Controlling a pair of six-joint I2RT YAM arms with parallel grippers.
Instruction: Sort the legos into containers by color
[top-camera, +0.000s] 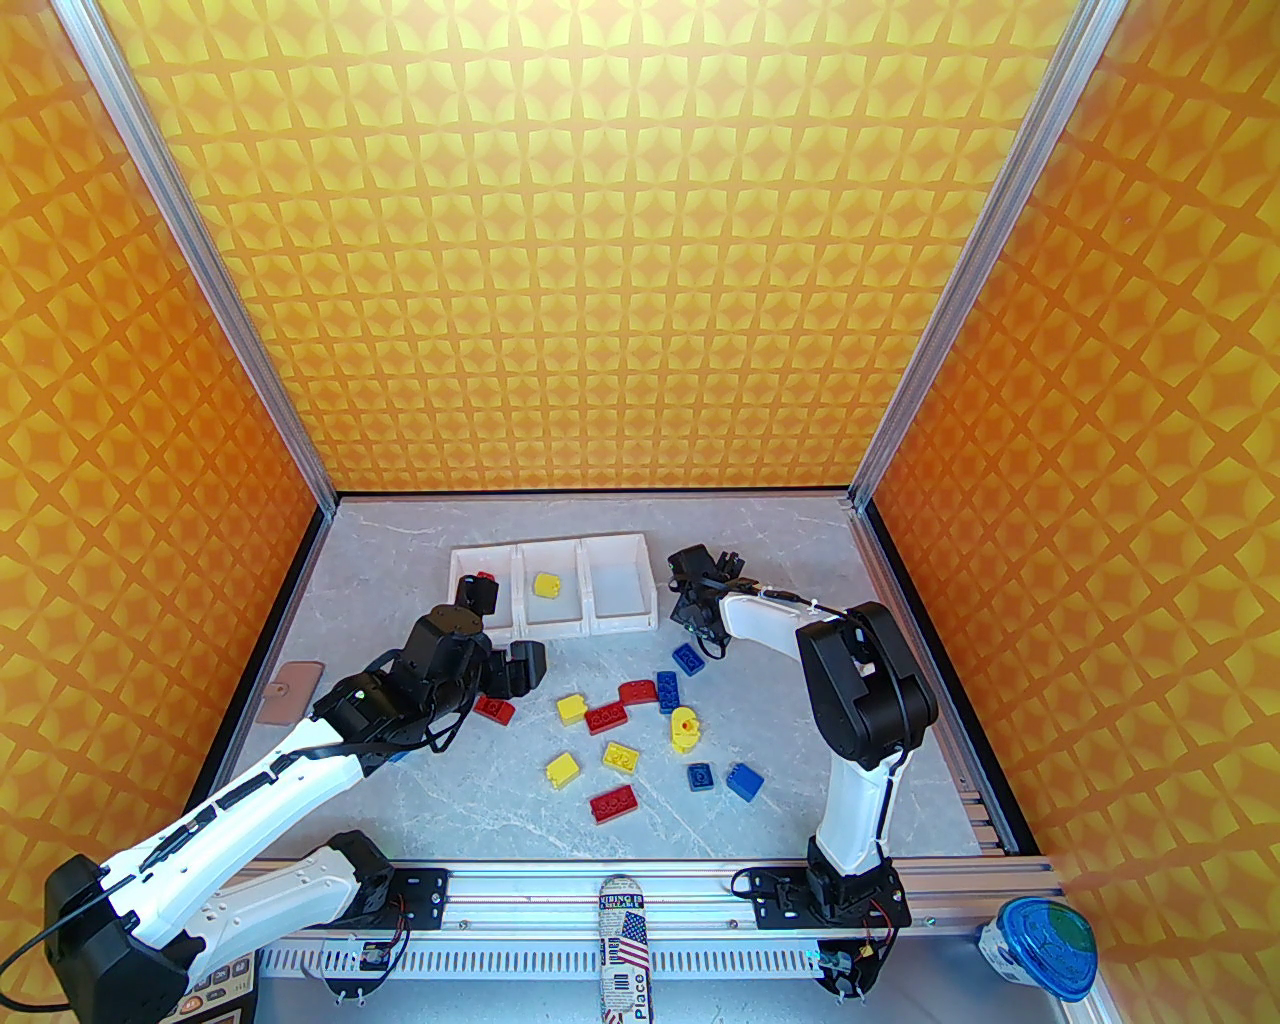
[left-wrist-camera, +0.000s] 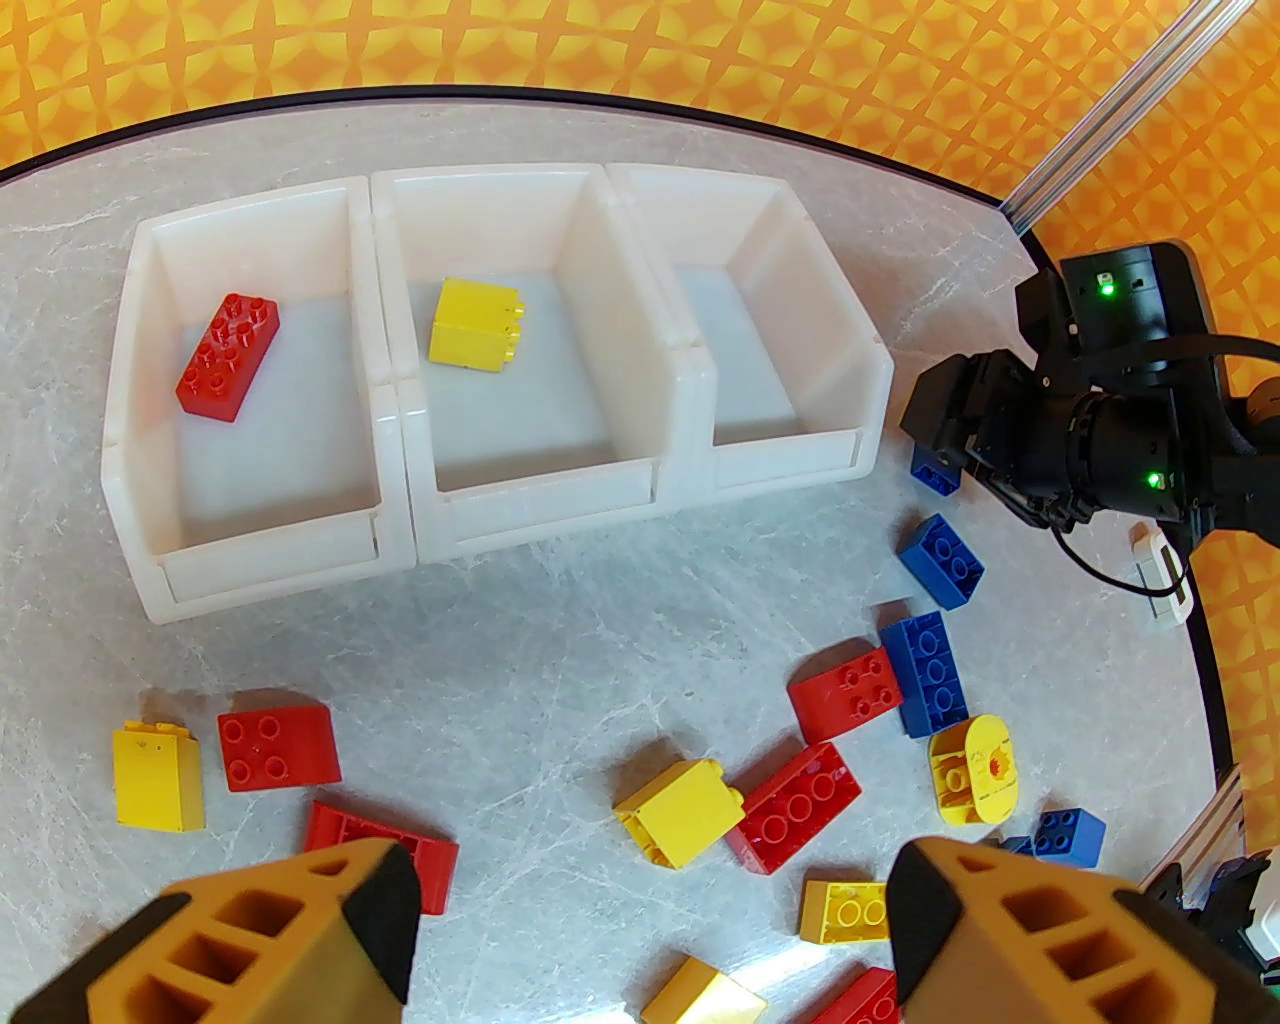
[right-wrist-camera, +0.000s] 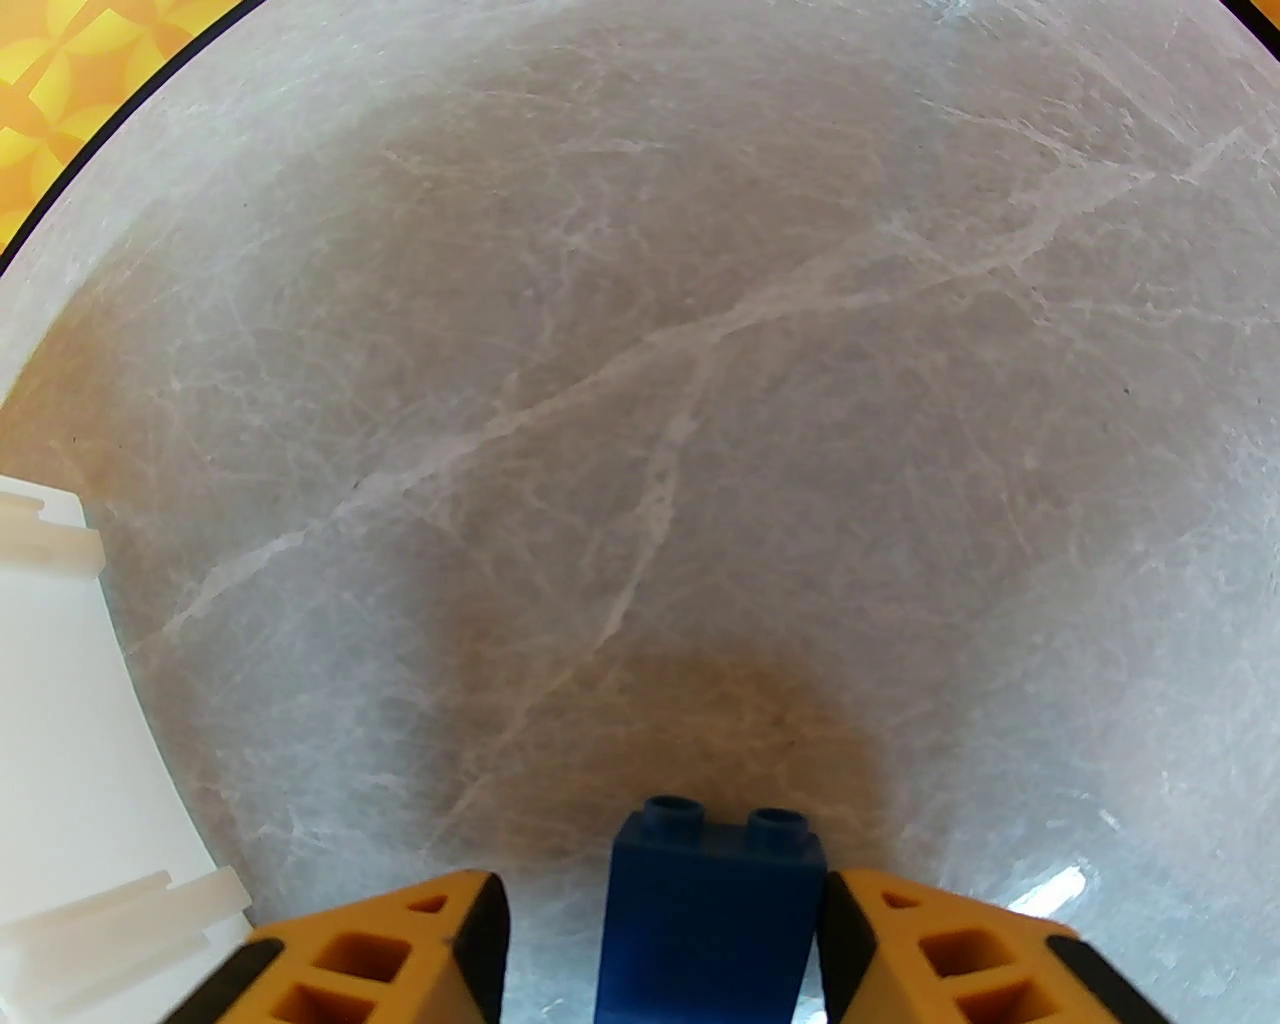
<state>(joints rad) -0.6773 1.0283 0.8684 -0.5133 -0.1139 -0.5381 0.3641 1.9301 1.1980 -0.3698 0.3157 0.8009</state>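
Loose legos (top-camera: 613, 803): red, yellow and blue, lay scattered on the table (top-camera: 450, 800) nearest the arms.
Left gripper (left-wrist-camera: 650, 905): jaws wide apart, empty, poised over that scatter.
Right gripper (right-wrist-camera: 660, 920): jaws apart around an upright blue brick (right-wrist-camera: 710, 925), one pad touching and the other clear, just beside the right-hand bin.
Containers (left-wrist-camera: 270, 575): left held a red brick (left-wrist-camera: 228, 357), middle a yellow brick (left-wrist-camera: 477, 325), right bare.
Step judged: taking the first blue. The next move called for closing, lifting, and clearing that bin's wall.

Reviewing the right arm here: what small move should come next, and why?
Probably close the right gripper on the blue brick: it sits between the fingers with a gap beside one, so not yet gripped. The empty bin is next to it.
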